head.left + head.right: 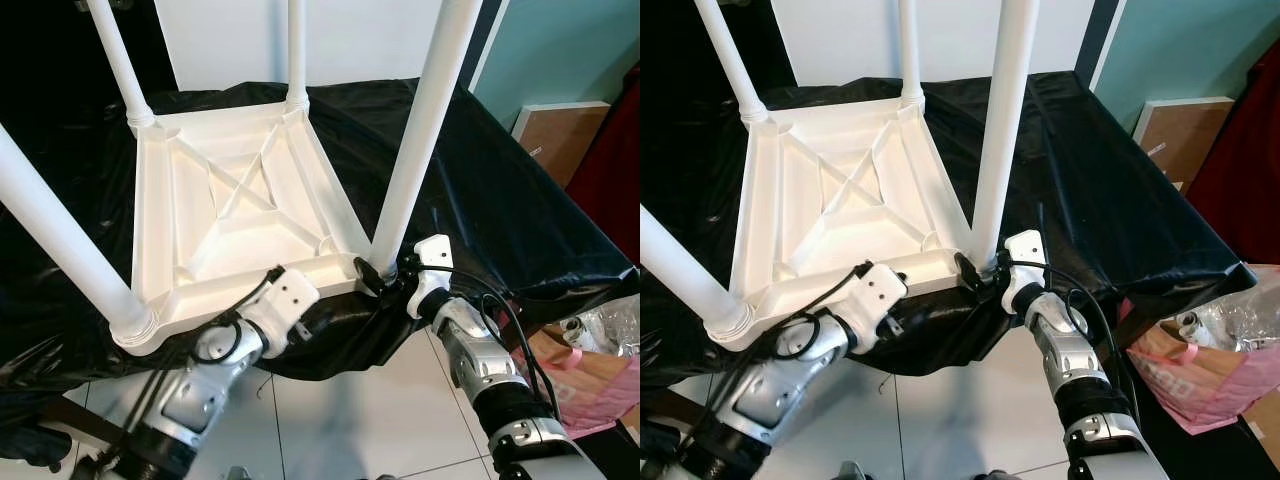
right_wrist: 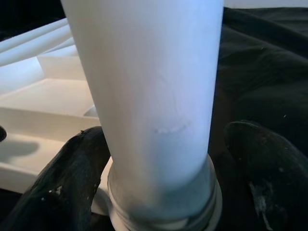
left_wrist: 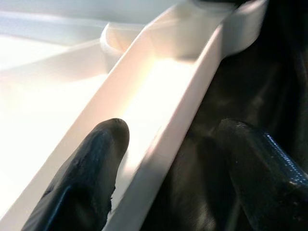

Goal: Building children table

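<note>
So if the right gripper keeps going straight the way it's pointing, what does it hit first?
Most likely the near right table leg. The right gripper points at that leg's base, one finger on each side, just above the threaded collar. Whether the fingers already touch is unclear.

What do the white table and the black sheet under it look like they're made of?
The upside-down table looks like moulded plastic, smooth and slightly glossy: its underside has cast ribs and its legs are seamless tubes. The black sheet looks like thin plastic film, shiny and crinkled, though coated fabric is possible.
</note>
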`<state>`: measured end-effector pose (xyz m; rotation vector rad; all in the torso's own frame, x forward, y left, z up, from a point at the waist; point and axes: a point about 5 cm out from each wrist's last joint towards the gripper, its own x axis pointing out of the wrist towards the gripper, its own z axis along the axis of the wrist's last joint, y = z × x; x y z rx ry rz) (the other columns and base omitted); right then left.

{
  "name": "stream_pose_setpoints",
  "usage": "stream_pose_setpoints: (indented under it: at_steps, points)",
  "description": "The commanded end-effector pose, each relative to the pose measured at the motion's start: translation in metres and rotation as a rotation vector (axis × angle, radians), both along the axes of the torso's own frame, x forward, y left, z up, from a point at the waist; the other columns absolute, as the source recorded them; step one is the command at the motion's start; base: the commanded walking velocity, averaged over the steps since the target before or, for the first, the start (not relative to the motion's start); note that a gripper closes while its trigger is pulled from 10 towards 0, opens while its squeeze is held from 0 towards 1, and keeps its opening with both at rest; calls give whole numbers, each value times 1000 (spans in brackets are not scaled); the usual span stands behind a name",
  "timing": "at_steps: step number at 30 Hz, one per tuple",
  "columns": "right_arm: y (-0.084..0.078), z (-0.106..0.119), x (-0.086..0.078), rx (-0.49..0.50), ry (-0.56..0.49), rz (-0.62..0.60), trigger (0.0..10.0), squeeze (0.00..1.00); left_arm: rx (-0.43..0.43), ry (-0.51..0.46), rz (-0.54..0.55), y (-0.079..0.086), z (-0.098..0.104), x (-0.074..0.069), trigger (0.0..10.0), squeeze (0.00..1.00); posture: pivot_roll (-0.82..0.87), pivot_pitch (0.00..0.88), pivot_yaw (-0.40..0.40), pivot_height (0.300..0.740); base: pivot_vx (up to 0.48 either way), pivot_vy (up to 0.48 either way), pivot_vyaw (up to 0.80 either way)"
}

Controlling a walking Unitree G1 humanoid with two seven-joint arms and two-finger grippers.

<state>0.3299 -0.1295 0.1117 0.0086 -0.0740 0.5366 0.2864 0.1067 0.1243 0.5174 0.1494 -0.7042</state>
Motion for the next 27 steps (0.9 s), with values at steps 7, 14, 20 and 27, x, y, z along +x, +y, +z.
stream_pose_setpoints:
  at_steps: [7, 14, 20, 27]
  points:
    - [11, 4, 7, 10, -13, 13, 10000, 0, 150, -51, 139, 28, 1, 21, 10000, 0, 44, 54, -41, 740, 0, 0, 0]
    - [26, 8, 15, 28, -15, 17, 10000, 0, 201, -96, 209, 48, 12, 37, 10000, 0, 56, 43, -46, 740, 0, 0, 0]
    - [56, 18, 22, 45, -30, 62, 10000, 0, 255, -132, 251, 74, 30, 47, 10000, 0, 49, 36, -34, 740, 0, 0, 0]
    - [66, 20, 26, 56, -25, 54, 10000, 0, 293, -176, 262, 86, 41, 56, 10000, 0, 46, 38, -29, 740, 0, 0, 0]
